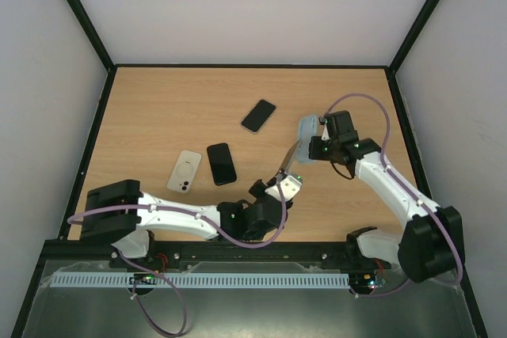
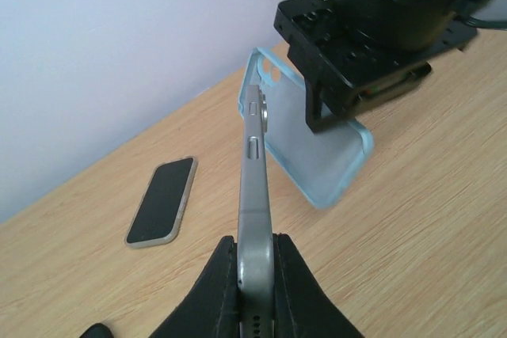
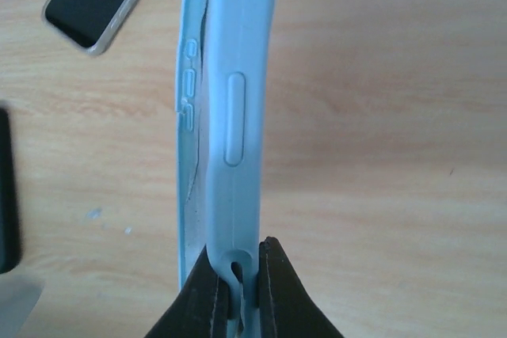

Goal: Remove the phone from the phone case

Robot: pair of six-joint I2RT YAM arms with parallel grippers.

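left jaws clamp the phone (image 2: 254, 195) by its near end, long axis pointing away to the case (image 2: 325, 156), which the right jaws pinch by the rim; phone tip just beside case corner

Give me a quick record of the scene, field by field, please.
left tool: shut on silver phone, held on edge
right tool: shut on light blue case
separation: phone fully out, top end at case rim; contact unclear
on wooden table: far black phone, near black phone, white phone face down
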